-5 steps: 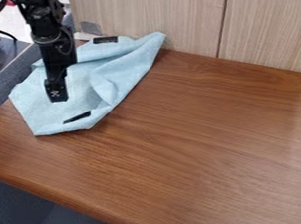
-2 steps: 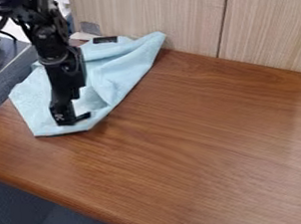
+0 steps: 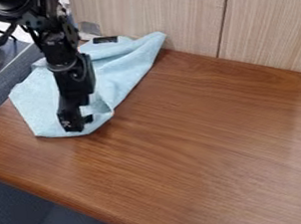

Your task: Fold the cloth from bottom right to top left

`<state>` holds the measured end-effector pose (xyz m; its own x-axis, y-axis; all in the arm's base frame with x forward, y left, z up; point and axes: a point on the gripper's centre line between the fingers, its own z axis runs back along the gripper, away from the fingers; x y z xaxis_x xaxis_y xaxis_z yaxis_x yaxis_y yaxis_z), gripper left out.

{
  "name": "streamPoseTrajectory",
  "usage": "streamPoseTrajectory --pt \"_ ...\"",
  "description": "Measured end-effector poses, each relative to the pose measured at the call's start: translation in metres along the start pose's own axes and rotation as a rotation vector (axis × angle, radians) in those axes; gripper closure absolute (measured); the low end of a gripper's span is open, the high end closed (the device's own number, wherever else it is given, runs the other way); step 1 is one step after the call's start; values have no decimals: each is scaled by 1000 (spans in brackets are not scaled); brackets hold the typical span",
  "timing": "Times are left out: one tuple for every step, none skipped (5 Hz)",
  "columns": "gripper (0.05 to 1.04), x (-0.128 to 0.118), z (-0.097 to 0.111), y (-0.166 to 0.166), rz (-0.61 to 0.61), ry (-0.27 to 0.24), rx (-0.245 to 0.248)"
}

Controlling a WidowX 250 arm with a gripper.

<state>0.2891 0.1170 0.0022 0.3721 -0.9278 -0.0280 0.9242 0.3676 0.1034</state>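
"What do we see nearest to us?"

"At lower left, we see a dark padded surface, and then the brown table."

"And where do we find the gripper?"

"We find it pointing down at the near end of the light blue cloth. How far it is open, and whether it has hold of the cloth, we cannot tell."

"How does the cloth lie?"

"We see it creased, on the upper left part of the table. Near its far edge is a black patch; behind, we see the pale wood-grain panels."
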Motion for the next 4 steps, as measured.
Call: streamPoseTrajectory --pt "430 9 -7 -7 -12 9 -23" --pt "733 9 -8 -9 -17 14 -27" --pt "924 9 -9 -10 -16 13 -25" --pt "996 11 -9 -12 -17 -1 -29"
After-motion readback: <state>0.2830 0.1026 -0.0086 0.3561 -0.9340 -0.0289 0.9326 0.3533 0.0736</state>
